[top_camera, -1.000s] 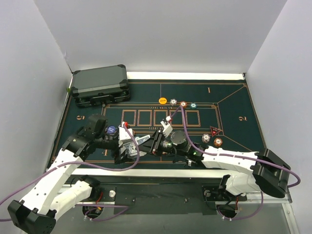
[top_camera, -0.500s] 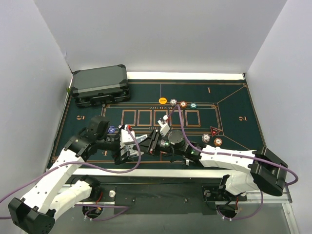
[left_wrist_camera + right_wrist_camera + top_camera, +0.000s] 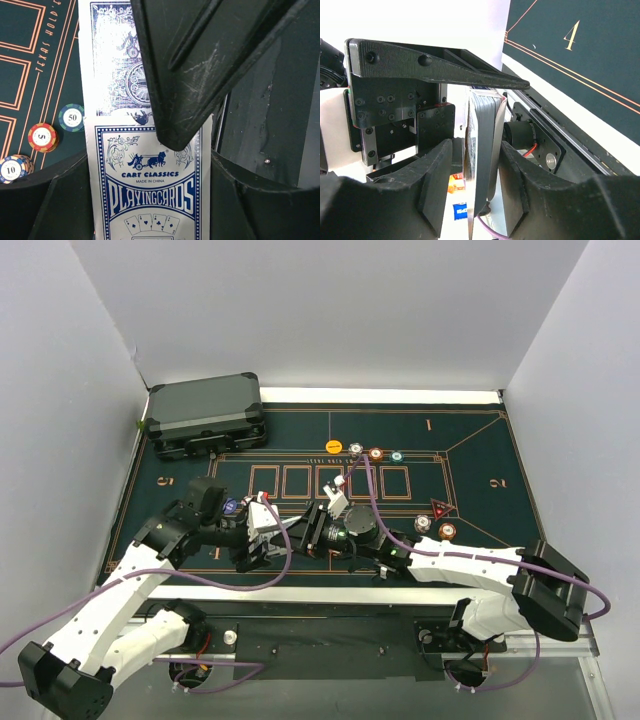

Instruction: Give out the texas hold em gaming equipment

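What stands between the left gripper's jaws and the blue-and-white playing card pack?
Nothing visible: the blue-and-white playing card pack sits directly between the jaws of the left gripper. The right gripper flanks its faces.

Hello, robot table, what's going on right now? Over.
Left gripper: jaws shut on card pack. Right gripper: jaws flank same pack, grip unclear. Chips lie apart on the felt. Nothing seen blocking.

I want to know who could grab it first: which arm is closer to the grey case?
Left. The left arm bends just in front of the grey case; the right arm lies well off to its right.
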You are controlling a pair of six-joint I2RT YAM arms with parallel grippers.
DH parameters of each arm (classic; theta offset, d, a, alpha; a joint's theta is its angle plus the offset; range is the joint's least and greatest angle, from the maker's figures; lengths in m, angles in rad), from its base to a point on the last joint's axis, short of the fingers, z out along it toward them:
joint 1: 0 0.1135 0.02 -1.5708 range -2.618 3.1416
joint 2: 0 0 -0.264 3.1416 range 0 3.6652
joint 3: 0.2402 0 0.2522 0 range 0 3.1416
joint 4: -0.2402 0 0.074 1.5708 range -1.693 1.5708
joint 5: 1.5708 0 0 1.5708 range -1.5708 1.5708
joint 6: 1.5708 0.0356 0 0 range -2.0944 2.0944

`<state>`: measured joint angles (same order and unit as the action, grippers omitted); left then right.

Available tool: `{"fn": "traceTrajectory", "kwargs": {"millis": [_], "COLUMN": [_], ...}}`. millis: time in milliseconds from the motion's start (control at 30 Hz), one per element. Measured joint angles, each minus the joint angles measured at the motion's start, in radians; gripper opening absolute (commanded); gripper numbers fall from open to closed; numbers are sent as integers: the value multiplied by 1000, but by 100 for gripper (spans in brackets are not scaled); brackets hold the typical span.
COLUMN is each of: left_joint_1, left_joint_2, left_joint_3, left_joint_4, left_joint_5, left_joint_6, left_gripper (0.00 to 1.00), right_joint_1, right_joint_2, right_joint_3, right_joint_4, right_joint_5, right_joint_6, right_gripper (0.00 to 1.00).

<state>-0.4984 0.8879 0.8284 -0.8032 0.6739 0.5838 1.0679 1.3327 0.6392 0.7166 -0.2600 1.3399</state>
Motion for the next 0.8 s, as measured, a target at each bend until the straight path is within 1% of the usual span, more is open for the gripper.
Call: {"fn": "traceTrajectory", "kwargs": {"millis": [300,333,433,600,667,800], "left_joint_1": [0,0,0,0,0,0], "left_joint_2": [4,4,4,4,4,3], "left_joint_3": [15,16,16,19,21,22], "left_joint_4": [-1,-2,-8,-45,-65,-102], "left_joint_5": [-3,-3,-1,10,12,11], "left_joint_6": [-4,-2,10,49,67,107], "left_gripper": [52,50,41,38,33,30], "right_joint_1": [-3,-6,-14,-35,-47,-68], "right_joint_2": [-1,-2,-13,-52,-72,-124], "right_joint_3": [0,-2,-11,-31,-36,-39], "right_joint_4": [16,16,14,-2,-18,-88], "right_joint_5": [-3,-3,-4,-8,-10,-12], "right_joint_6": [3,3,2,-4,-8,-36], "right_gripper": [38,38,39,41,43,44]}}
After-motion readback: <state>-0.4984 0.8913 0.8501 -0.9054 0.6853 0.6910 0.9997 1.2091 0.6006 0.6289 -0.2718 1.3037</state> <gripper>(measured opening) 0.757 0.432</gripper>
